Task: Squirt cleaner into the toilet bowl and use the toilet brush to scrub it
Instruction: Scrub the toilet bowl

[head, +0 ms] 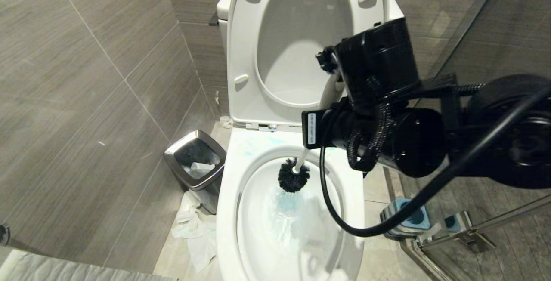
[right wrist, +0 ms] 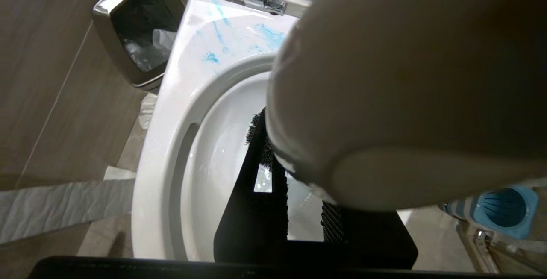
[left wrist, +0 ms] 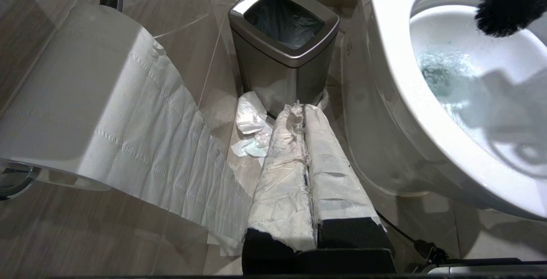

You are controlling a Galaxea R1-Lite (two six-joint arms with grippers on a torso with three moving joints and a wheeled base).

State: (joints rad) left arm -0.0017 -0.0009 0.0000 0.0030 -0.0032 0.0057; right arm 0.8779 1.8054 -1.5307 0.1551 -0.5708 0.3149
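The right claw point(right wrist: 299, 185) is clamped around the long whitish-grey plastic toilet brush point(head: 294, 176), holding its dark bristled head just above the turquoise-tinted water inside the glossy white ceramic toilet bowl point(head: 228, 212). Blue cleaner streaks mark the rim near the hinge. The left claw point(left wrist: 304, 112), its paper-wrapped fingers pressed together, hangs low beside the bowl, pointing at the chrome-rimmed black bin point(left wrist: 284, 48). A square blue-and-grey striped holder point(head: 415, 218) stands on the floor to the right.

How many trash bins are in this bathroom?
1. The chrome-rimmed black bin stands on the floor left of the white ceramic toilet bowl, against the grey tiled wall, with crumpled paper beside it. Others could be out of view.
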